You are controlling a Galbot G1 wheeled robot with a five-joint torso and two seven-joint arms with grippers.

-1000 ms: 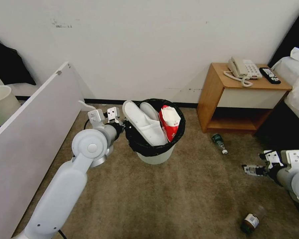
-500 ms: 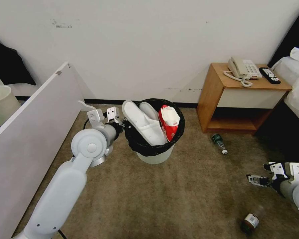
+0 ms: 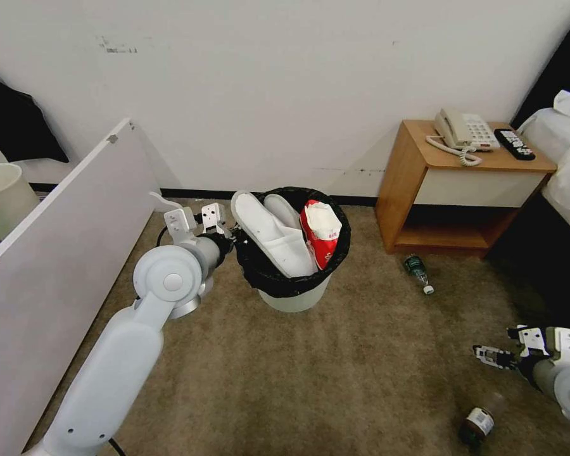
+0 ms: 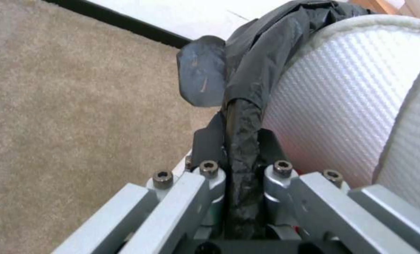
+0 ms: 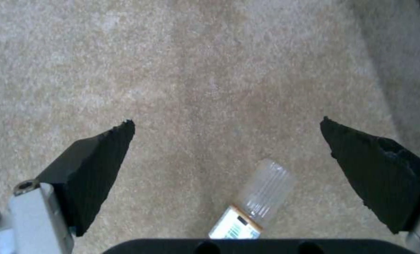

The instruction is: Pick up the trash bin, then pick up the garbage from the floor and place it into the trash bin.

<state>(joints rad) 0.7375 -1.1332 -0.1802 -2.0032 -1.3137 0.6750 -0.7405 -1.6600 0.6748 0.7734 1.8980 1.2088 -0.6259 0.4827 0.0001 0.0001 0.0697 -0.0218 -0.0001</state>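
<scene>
The trash bin [image 3: 296,297] stands upright on the carpet [image 3: 335,367] near the far wall, its black bag [image 3: 278,282] folded over the rim. The left claw [image 3: 234,240] is clamped on the left side of that rim; from the left wrist view the fingers [image 4: 205,72] are pinched tight on the black plastic [image 4: 242,141], with a white slipper [image 4: 342,106] pressing right beside them. Two slippers [image 3: 269,231] stand on end in the bin, their long sides running up and leaning left, heels poking above the rim. A red-and-white wrapper [image 3: 322,231] is stuffed in upright at their right.

Over at the near right, the right claw [image 3: 487,356] hangs above the carpet with its fingers [image 5: 92,165] spread wide and nothing between them. Just below it a bottle [image 3: 481,419] lies on its side on the floor, its long axis slanting from near-left to far-right, the labelled end nearer; in the right wrist view the bottle [image 5: 257,208] sits between the spread fingertips but apart from both.

A second bottle [image 3: 418,272] lies farther off, by the foot of the wooden nightstand [image 3: 418,183], its long axis running near to far with the white cap at the near end. A telephone [image 3: 463,133] and a remote [image 3: 514,144] rest on the nightstand's top.
</scene>
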